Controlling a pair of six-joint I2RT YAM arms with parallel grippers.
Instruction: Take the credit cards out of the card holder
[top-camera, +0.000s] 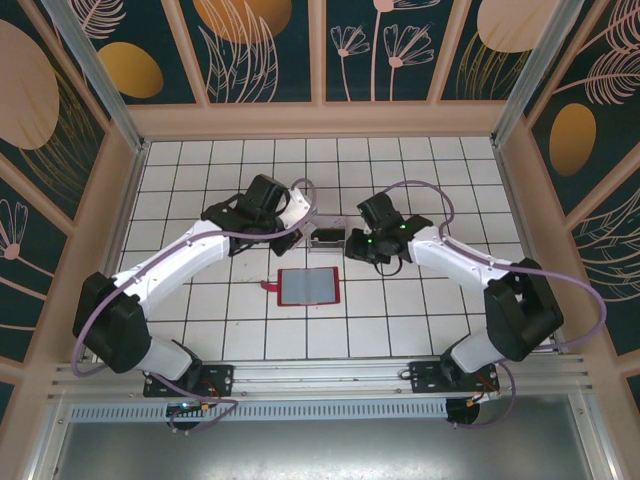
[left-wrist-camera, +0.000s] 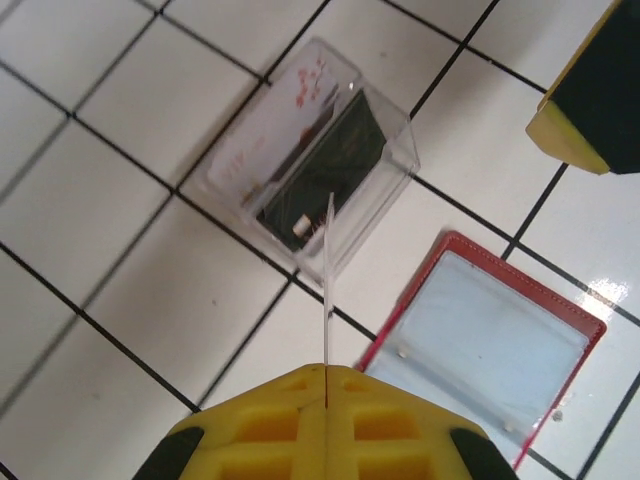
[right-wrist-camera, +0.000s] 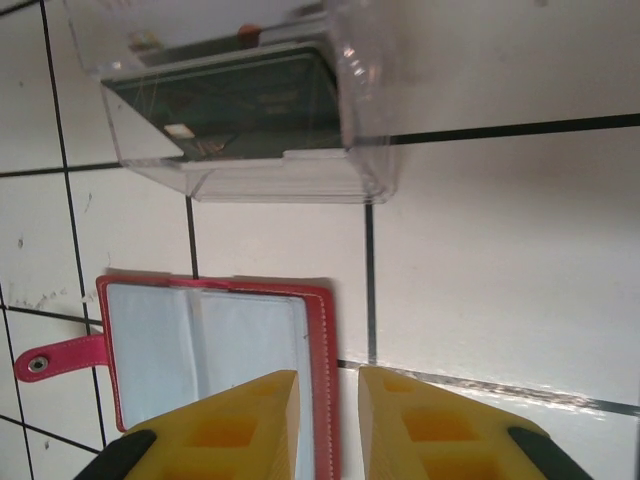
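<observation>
One card holder (right-wrist-camera: 215, 350) lies opened flat on the tiled surface (left-wrist-camera: 120, 250), grey inside up, below-left of the right tool (right-wrist-camera: 328, 400) and almost directly below the left tool (left-wrist-camera: 325, 385); its one red tab (right-wrist-camera: 55, 360) sticks out sideways. Three cards show. One thin card (left-wrist-camera: 327, 270), seen edge-on, is clenched upright in the left tool. Just ahead of that tool stands one clear box (left-wrist-camera: 320, 165) containing a dark card (left-wrist-camera: 325, 170) and a pale card (left-wrist-camera: 275, 130). The right tool is released, with nothing between its fingers.
</observation>
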